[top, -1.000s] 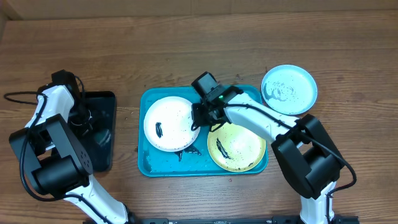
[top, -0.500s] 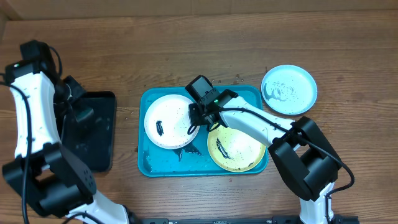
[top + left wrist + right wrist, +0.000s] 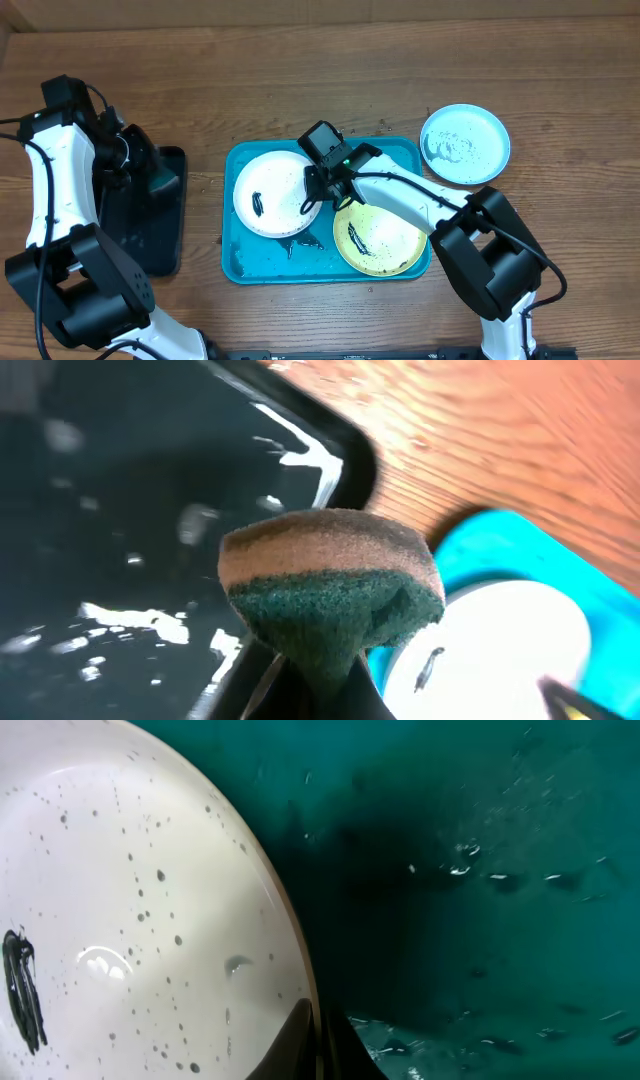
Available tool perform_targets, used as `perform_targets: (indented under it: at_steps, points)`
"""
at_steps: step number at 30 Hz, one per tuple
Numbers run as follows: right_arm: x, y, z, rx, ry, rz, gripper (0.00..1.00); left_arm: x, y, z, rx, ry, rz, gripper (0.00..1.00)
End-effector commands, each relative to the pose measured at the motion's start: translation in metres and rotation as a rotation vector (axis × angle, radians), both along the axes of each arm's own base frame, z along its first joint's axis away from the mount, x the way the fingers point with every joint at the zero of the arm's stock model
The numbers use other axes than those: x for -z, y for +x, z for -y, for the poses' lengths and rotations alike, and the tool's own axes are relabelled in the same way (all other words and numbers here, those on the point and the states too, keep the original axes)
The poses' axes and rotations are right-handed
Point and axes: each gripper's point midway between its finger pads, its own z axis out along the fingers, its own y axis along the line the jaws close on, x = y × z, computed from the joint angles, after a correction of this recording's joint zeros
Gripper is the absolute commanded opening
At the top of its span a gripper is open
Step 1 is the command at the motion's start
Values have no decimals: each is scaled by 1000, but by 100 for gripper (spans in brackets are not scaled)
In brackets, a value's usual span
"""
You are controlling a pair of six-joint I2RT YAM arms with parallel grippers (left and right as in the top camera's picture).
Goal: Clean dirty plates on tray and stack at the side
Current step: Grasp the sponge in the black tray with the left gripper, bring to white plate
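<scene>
On the blue tray (image 3: 232,262) lie a white plate (image 3: 270,195) with a dark smear and specks, and a yellow-green plate (image 3: 385,240) with dark smears. My right gripper (image 3: 313,197) is shut on the white plate's right rim; in the right wrist view its jaws (image 3: 322,1040) pinch the rim of the white plate (image 3: 130,940) over the tray (image 3: 480,870). A light blue plate (image 3: 464,143), speckled, sits on the table to the right of the tray. My left gripper (image 3: 140,165) is shut on a green-and-tan sponge (image 3: 330,590) above the black tray's right edge.
A black tray (image 3: 150,230) with wet patches lies left of the blue tray. Dark smudges and water drops mark the blue tray's floor near its front. In the left wrist view the white plate (image 3: 500,640) shows beyond the sponge.
My left arm lifted off the black tray, swung up and left, then came back right with the sponge. My right gripper stayed almost still at the white plate's rim.
</scene>
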Motion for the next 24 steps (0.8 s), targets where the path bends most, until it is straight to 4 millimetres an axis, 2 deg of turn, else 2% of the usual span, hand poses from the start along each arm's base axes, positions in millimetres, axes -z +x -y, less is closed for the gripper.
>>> perform_targets:
  at_steps: [1, 5, 12, 17, 24]
  points:
    - [0, -2, -10, 11, 39, -32, 4, -48, 12, 25, 117, -50, 170, 4]
    - [2, -1, -8, 25, 30, -29, 4, -55, 12, 56, 189, -86, 174, 4]
    - [13, 3, -1, 52, -12, -16, 4, -42, 6, 131, 353, -134, 113, 4]
    - [15, 5, -2, 90, 0, -25, 4, -23, 8, 170, 401, -128, 108, 4]
    - [14, 7, -2, 101, 7, -23, 4, 17, -11, 215, 475, -163, 66, 4]
